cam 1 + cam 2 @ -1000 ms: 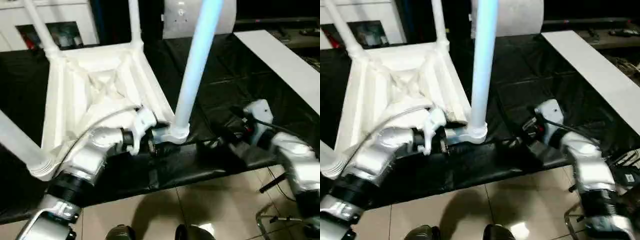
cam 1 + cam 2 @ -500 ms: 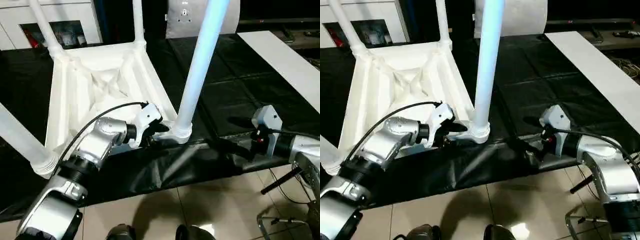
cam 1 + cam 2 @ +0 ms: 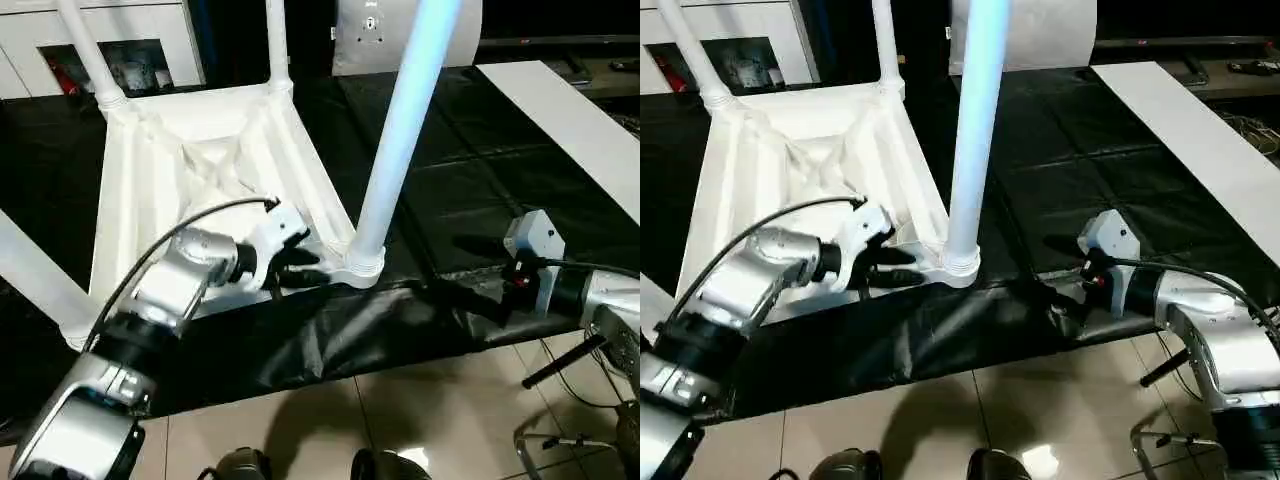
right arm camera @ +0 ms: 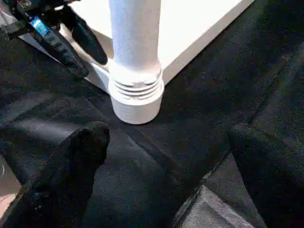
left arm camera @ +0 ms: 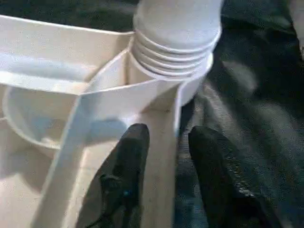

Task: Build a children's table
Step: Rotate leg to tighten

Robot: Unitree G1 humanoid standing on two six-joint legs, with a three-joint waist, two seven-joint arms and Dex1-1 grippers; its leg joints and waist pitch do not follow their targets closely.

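The white table top [image 3: 200, 170] lies upside down on the black cover [image 3: 470, 180], ribbed underside up. A leg stands in each corner socket: back left [image 3: 85, 50], back right [image 3: 275, 45], front right [image 3: 400, 130] and front left [image 3: 30, 270]. My left gripper [image 3: 308, 268] is open at the top's near rim, just left of the front right socket [image 5: 175, 52]. One finger [image 5: 126, 175] is inside the rim and the other outside. My right gripper [image 4: 166, 190] is open wide, low over the cover, right of that socket and apart from it.
The cover's front edge hangs over a tiled floor [image 3: 420, 400]. A long white board [image 3: 560, 110] lies at the right. A white cabinet [image 3: 130, 30] and a white panel [image 3: 370, 30] stand behind the work.
My left gripper has drawn back a little to the left from the front right socket. Over the last half second the right arm has stayed put.
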